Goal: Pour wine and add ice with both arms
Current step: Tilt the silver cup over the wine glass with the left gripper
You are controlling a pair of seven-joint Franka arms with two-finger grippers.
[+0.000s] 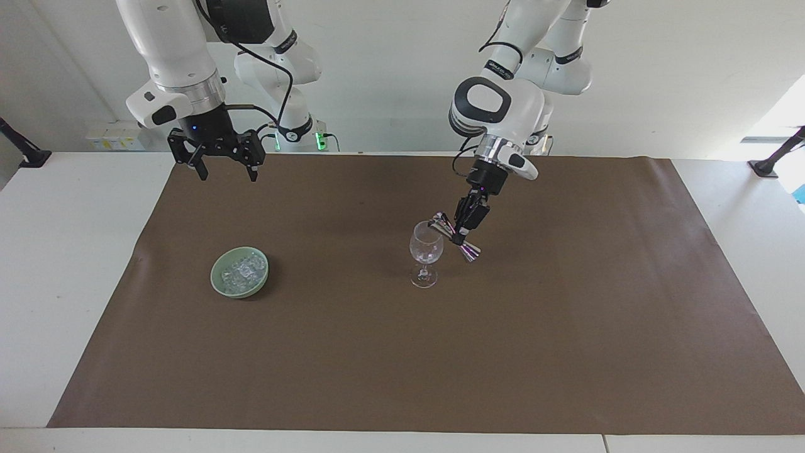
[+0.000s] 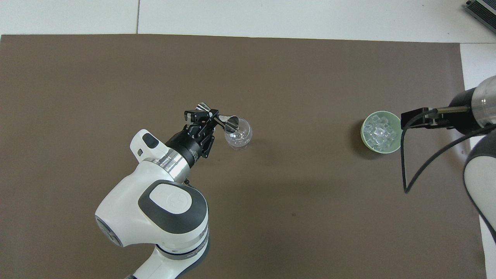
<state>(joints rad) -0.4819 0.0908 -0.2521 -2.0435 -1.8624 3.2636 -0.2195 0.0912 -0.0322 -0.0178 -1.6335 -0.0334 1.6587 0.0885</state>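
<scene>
Left tool [image 1: 463, 230]: clamped on a metal jigger [image 1: 454, 236], tilted toward the rim of the wine glass [image 1: 426, 251] at mid-counter.

Right tool [image 1: 220, 165]: fingers apart, waiting over the mat's [image 1: 566, 327] edge at its own end.

Ice [image 1: 241, 270]: in a green bowl [image 1: 216, 281], well apart from the glass.

Handling: keep the jigger lip inside the rim and tip slowly; whether liquid runs cannot be made out.

Room: open mat all round the glass; counter [image 1: 63, 251] edges distant.
</scene>
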